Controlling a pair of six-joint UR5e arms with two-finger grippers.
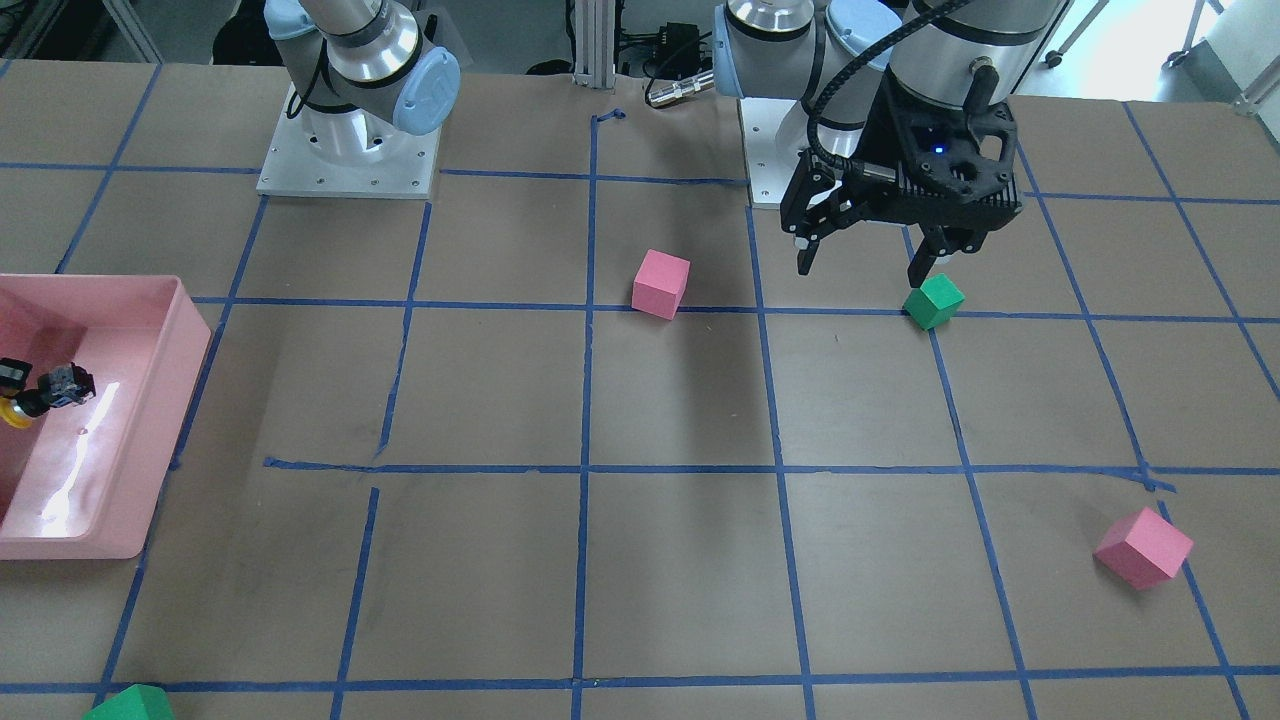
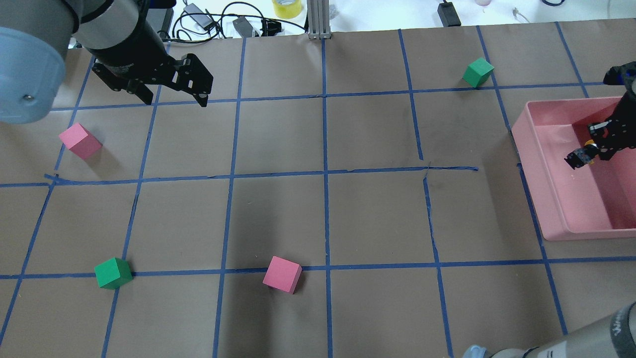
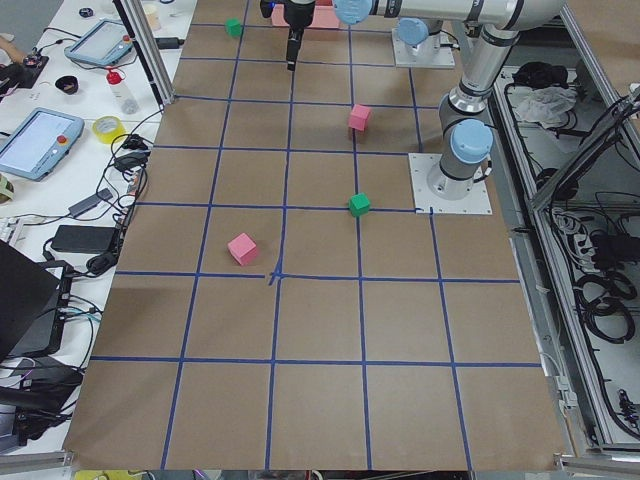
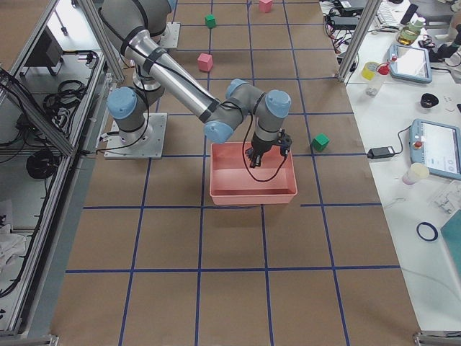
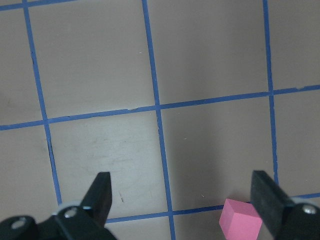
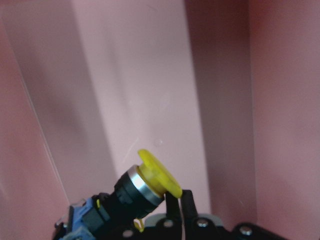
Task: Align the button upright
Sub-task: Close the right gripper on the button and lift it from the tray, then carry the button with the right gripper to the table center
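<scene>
Closest to the right wrist camera is the button (image 6: pixel 135 192), clamped near its yellow-cap end in the right hand (image 2: pixel 596 141), inside the pink bin (image 2: pixel 586 199). Its long axis is slanted: the cap points up and toward that view's right and the terminal base sits low at the left, so it is neither upright nor flat. In the overhead view the base pokes out from the fingers toward the middle of the tabletop (image 1: pixel 680 560). I cannot tell whether the base touches the bin floor. I judge that the coming move turns on swinging that axis vertical, base down and cap up, by a wrist roll. The left hand (image 1: pixel 865 268) hangs with its jaws wide apart and holds nothing. It is well apart from the bin, so the right arm is the one placed to act.
</scene>
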